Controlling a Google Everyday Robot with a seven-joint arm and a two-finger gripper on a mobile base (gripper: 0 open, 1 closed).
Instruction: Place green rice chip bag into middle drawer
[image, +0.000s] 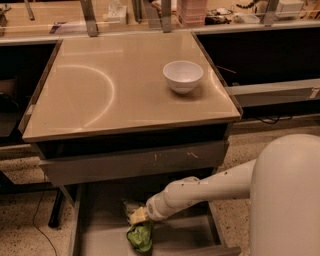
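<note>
Item: green rice chip bag (140, 236), lower centre, resting on middle drawer (102, 239) floor beneath counter (115, 85); hand (139, 216) low at its top end for depositing, grip undeterminable.

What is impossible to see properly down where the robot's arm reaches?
1. Hand, low in the middle drawer at the green rice chip bag: the camera view does not show whether it grips the bag, because the arm covers the contact.
2. Bag: its print is too small to read.
3. Drawer: its front is cut off by the bottom edge, and its rear is shadowed under the scratched drawer front.
</note>
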